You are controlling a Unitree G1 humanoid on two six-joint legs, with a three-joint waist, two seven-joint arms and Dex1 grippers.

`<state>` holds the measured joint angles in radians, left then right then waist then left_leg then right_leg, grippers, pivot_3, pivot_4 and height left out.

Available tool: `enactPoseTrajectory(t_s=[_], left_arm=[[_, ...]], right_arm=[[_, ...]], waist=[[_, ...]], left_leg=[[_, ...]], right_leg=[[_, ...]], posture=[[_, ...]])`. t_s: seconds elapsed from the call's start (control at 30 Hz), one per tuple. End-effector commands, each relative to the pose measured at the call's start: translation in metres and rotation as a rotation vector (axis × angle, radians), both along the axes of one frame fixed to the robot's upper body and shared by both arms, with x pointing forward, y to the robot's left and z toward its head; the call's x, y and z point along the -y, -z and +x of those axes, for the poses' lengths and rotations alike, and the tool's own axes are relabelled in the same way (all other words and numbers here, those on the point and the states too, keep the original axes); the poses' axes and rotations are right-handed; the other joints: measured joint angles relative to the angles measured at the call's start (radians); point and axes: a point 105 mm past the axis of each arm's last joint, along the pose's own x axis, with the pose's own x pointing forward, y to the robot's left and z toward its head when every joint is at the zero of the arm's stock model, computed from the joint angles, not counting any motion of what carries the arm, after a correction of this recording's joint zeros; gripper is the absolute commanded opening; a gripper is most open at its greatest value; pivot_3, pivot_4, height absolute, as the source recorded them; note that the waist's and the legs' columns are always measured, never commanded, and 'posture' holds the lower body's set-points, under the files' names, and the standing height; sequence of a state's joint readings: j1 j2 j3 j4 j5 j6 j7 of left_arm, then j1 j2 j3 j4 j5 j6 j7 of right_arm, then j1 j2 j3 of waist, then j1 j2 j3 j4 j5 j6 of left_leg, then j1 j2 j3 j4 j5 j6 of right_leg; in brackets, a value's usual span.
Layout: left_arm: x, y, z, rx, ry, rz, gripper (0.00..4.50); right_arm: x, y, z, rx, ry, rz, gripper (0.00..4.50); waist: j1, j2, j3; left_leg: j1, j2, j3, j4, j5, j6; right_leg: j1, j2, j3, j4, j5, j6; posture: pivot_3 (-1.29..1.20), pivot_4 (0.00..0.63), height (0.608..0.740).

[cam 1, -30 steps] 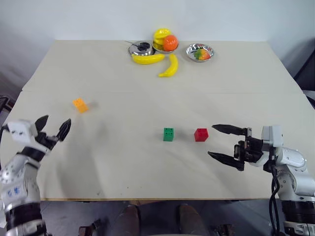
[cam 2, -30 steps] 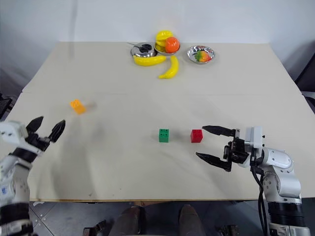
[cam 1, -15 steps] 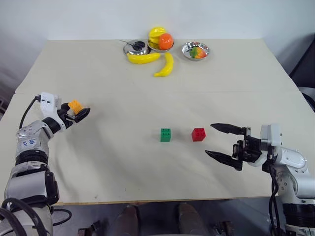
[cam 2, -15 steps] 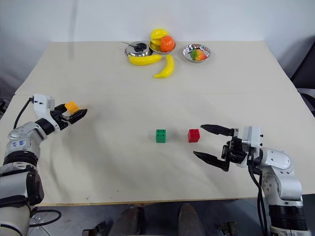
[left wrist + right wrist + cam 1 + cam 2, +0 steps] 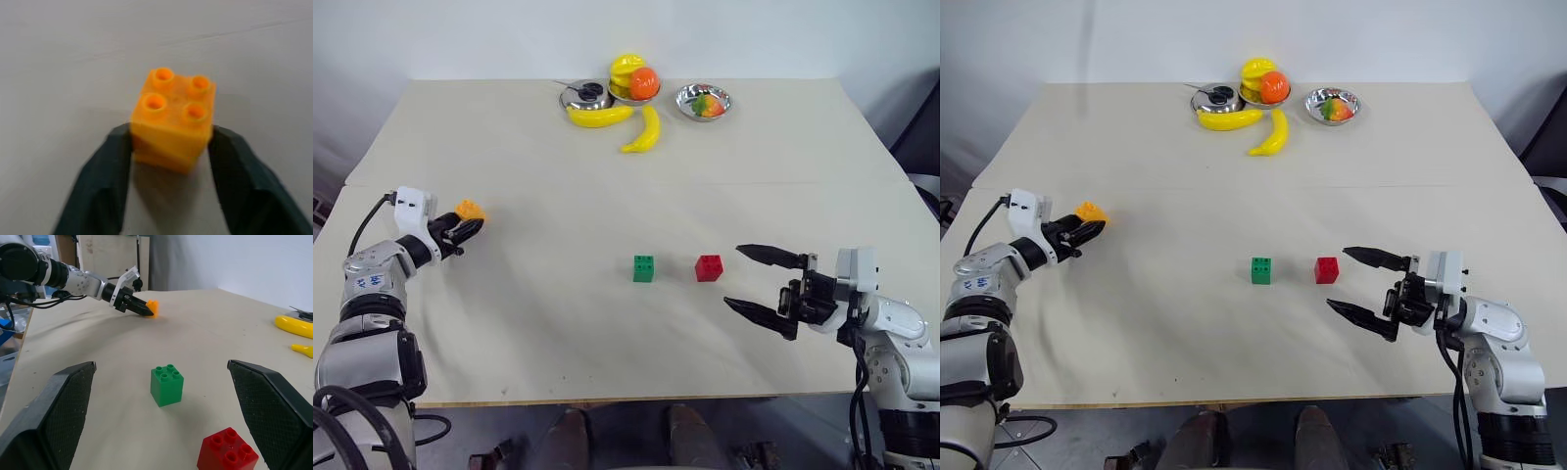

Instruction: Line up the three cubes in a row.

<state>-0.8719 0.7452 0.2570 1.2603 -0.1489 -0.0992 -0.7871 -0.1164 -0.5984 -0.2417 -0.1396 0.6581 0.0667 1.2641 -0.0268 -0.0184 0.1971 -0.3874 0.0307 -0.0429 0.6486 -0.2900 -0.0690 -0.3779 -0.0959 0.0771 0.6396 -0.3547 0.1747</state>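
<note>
1. Left hand [image 5: 462, 227] is clamped on the orange cube [image 5: 172, 117], one finger on each side face, studs up; cube sits between its fingertips, on or just off the desk [image 5: 607, 323], can't tell which.
2. Right hand [image 5: 756, 284] is spread wide and holds nothing; red cube [image 5: 710, 267] lies just ahead of its fingertips, green cube [image 5: 644, 267] just past the red one. Both are well apart from the left hand.
3. Step in hand, my read: carry orange over to the green/red pair. Do it well by lifting clear first, keeping the studs level, and setting it beside green on the side away from red, with matching spacing and on the same line.
4. Risk: the grip looks low on the cube, so it may tip; move slowly.
5. Left wrist view shows the finger contact on the cube's sides; head views don't resolve that.
6. Right wrist view shows the green and red cubes close up between its spread fingers, with the left hand and orange cube far behind.
</note>
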Motion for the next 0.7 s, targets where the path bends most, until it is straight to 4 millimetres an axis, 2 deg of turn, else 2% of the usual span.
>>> enactPoseTrajectory(t_s=[0.03,0.13,0.2,0.23,0.33,0.43,0.57,0.7], left_arm=[[0.0,-0.012,-0.001,0.063,0.026,0.01,1.47],[0.012,-0.023,-0.003,0.127,0.13,0.01,1.47],[0.026,-0.026,-0.009,0.149,0.26,0.05,1.47],[0.035,-0.027,-0.012,0.162,0.337,0.084,1.47],[0.077,-0.027,-0.031,0.176,0.691,0.188,1.47],[0.105,-0.03,-0.043,0.186,0.894,0.248,1.47],[0.134,-0.018,-0.057,0.133,1.131,0.348,1.47],[0.154,0.005,-0.053,0.044,1.229,0.419,1.47]], right_arm=[[0.002,-0.011,-0.004,0.054,-0.004,-0.002,4.5],[0.003,-0.011,-0.004,0.052,-0.005,-0.005,4.5],[0.005,-0.01,-0.005,0.049,-0.003,-0.009,4.5],[0.007,-0.01,-0.005,0.046,-0.001,-0.013,4.5],[0.016,-0.009,-0.01,0.027,0.008,-0.038,4.5],[0.027,-0.008,-0.016,-0.001,0.011,-0.07,4.5],[0.042,-0.007,-0.026,-0.052,0.013,-0.125,4.5],[0.054,-0.003,-0.037,-0.114,0.027,-0.173,4.5]], waist=[[0.0,0.0,0.0],[0.0,0.0,0.0],[0.0,0.0,0.0],[0.0,0.0,0.0],[0.004,0.0,0.0],[0.011,0.0,0.0],[0.016,0.0,0.0],[0.024,0.0,0.0]], left_leg=[[0.0,0.0,0.0,0.0,0.0,0.0],[0.0,0.0,0.0,0.0,0.0,0.0],[0.0,0.0,0.0,0.0,0.0,0.0],[0.0,0.0,0.0,0.0,0.0,0.0],[0.0,0.0,0.0,0.0,0.0,0.0],[0.0,0.0,0.0,0.0,0.0,0.0],[0.0,0.0,0.0,0.001,0.0,0.0],[0.0,0.0,0.0,0.002,0.0,0.001]], right_leg=[[0.0,0.0,0.0,0.0,0.0,0.0],[0.0,0.0,0.0,0.0,0.0,0.0],[0.0,0.0,0.0,0.0,0.0,0.0],[0.0,0.0,0.0,0.0,0.0,0.0],[0.001,0.0,0.0,0.0,0.0,0.0],[0.001,0.0,0.0,-0.001,0.0,0.0],[0.001,0.0,0.0,-0.002,0.0,0.0],[0.001,0.0,0.0,-0.004,0.0,0.0]], posture=[[0.0,0.15,0.74],[0.0,0.15,0.74],[0.0,0.15,0.74],[0.0,0.15,0.74],[0.0,0.15,0.74],[0.0,0.15,0.74],[0.0,0.15,0.74],[0.0,0.15,0.74]])
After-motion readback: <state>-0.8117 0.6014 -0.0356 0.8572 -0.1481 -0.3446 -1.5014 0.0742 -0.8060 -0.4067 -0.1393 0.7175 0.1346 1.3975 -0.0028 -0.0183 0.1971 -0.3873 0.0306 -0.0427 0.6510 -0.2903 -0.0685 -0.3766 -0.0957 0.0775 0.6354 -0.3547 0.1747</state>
